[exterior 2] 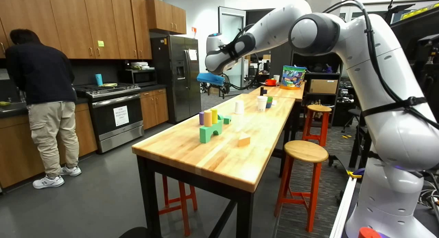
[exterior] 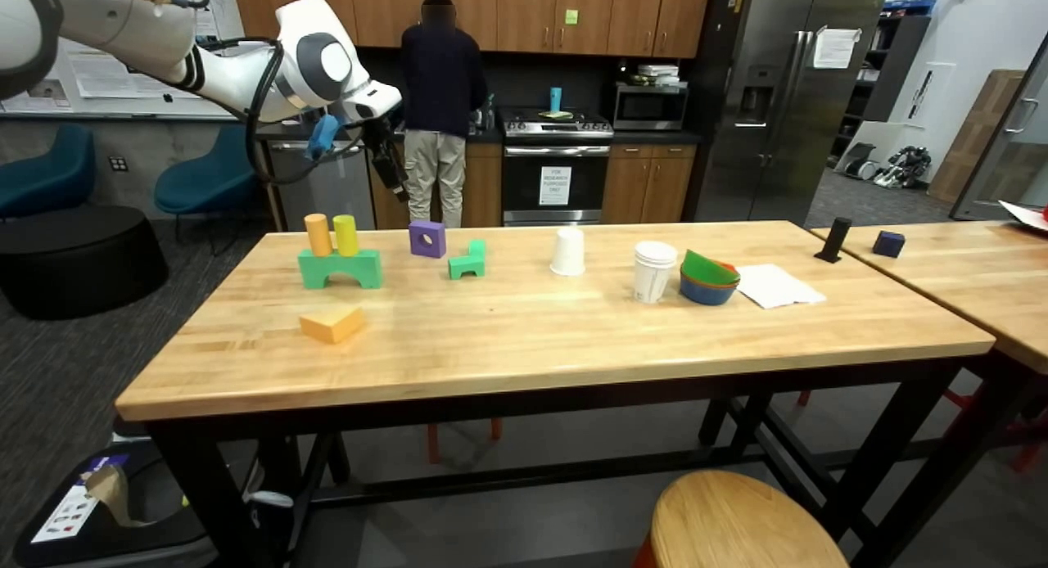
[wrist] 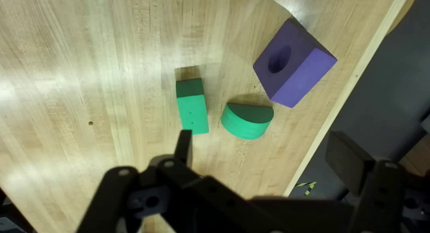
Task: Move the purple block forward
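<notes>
Jaws wide apart, clear of round-holed purple block [wrist: 296,64]

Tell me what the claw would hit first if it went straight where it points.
Probably the rounded green block ahead of the open gripper in the wrist view, or the purple block; depth is unclear.

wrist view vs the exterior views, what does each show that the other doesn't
Only the wrist view: the striped floor tape, and the gripper clearly open.
Both exterior views only: the large green arch carrying an orange cylinder and a yellow cylinder, the orange triangular block, the upturned white cup and the person.
Shared: the purple block, the half-round green block, the flat-topped green block and the wooden tabletop.
</notes>
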